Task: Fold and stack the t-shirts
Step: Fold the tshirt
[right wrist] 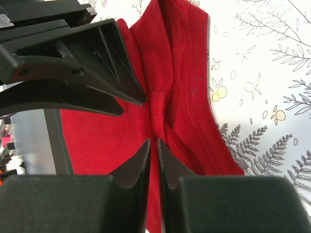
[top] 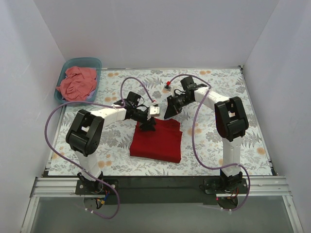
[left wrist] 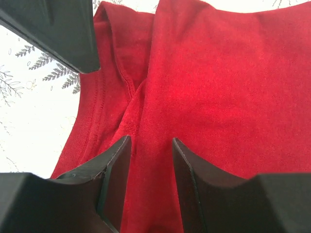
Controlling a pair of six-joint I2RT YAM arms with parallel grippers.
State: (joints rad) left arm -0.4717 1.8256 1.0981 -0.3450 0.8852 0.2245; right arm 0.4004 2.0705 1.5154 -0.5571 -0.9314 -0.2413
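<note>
Crimson t-shirt [top: 158, 140] lies part-folded mid-bench [top: 218, 145]. The right gripper [right wrist: 153, 141] has its fingers pinched on a ridge at the shirt's far edge. The left gripper [left wrist: 151, 141] has its fingers apart, astride cloth just beside. Both should likely grip evenly before lifting, to keep the fold square.

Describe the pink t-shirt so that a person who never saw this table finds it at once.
Look at the floral table, then its far left corner, where a teal tub stands. The pink t-shirt lies crumpled inside it, unlike the crimson t-shirt, which lies folded flat mid-table.
</note>
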